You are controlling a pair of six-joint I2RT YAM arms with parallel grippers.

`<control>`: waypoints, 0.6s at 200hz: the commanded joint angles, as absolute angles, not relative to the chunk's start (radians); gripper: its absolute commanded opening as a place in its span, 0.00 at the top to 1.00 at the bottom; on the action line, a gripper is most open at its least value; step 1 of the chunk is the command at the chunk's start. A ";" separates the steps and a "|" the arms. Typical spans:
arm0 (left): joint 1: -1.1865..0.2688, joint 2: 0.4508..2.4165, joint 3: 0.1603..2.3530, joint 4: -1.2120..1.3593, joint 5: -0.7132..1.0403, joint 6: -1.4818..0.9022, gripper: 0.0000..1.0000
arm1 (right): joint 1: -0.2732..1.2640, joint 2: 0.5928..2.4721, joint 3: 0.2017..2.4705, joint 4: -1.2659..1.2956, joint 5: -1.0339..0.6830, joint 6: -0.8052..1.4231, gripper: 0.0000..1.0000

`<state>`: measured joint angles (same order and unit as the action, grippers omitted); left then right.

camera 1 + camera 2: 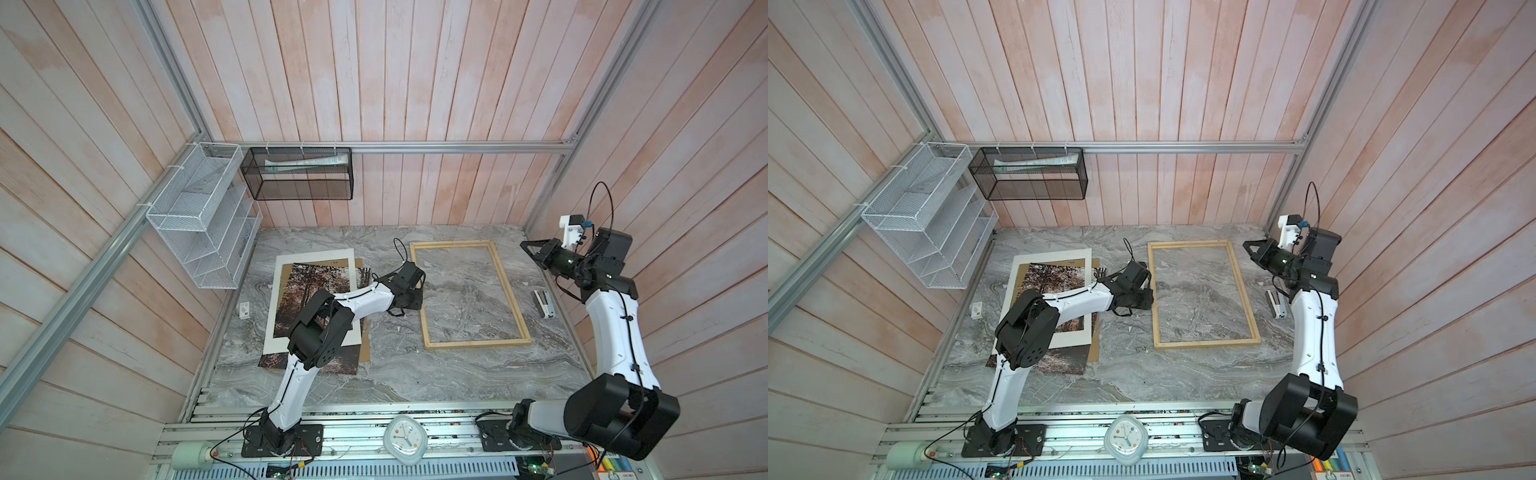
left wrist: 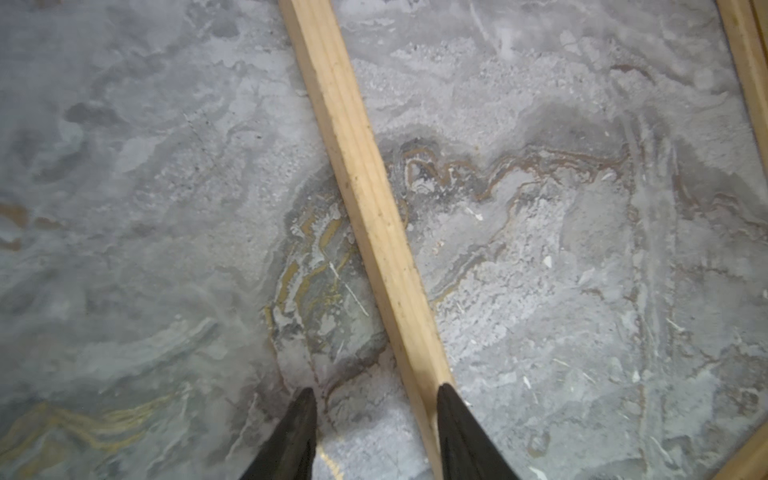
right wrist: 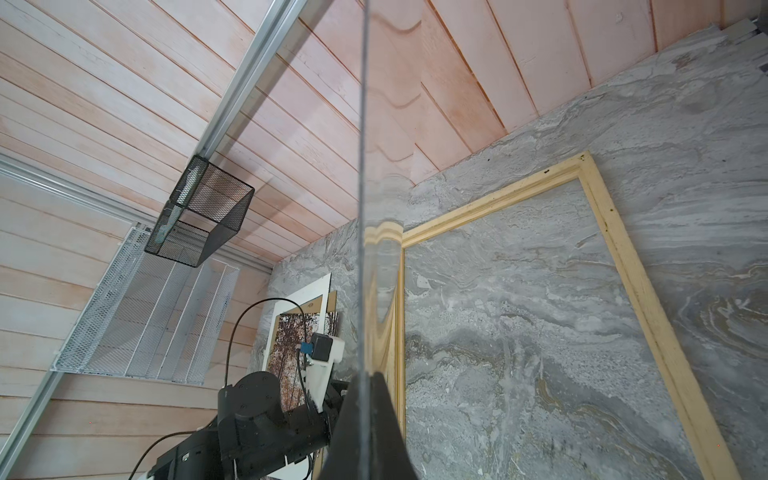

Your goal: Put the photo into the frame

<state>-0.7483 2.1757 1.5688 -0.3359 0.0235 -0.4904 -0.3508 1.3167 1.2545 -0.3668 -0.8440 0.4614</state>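
**Readying the frame (image 2: pixel 365 199); photo (image 1: pixel 305 280) untouched**
The left gripper (image 2: pixel 380 419) stood apart astride a slat; the right gripper (image 3: pixel 368 386) clamped a clear pane (image 3: pixel 362 166). Next, probably: close the left gripper on the slat.

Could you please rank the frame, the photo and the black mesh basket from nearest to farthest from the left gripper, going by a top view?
1. The frame: its left slat lies right at the left gripper.
2. The photo: lying flat, further left.
3. The black mesh basket: hung high at the back.

Grey marble table (image 1: pixel 415 374) — bearing the frame (image 1: pixel 478 343) (lying flat) and a brown backing board (image 1: pixel 365 347).
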 commanded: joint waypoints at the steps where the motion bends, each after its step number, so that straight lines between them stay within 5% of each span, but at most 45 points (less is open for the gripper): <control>1: -0.758 2.151 1.552 -0.291 0.049 -0.519 0.49 | -0.357 1.284 1.251 -0.334 -0.882 0.450 0.98; 58: -0.758 2.195 1.613 -0.357 0.028 -0.511 0.44 | -0.364 1.274 1.226 -0.335 -0.882 0.447 0.99; 120: -0.756 2.264 1.659 -0.398 0.005 -0.514 0.59 | -0.369 1.253 1.197 -0.323 -0.929 0.461 0.98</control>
<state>-0.7593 2.2303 1.6398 -0.3626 0.0311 -0.5175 -0.3656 1.2896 1.2217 -0.3664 -0.8619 0.4603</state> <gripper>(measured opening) 0.430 0.043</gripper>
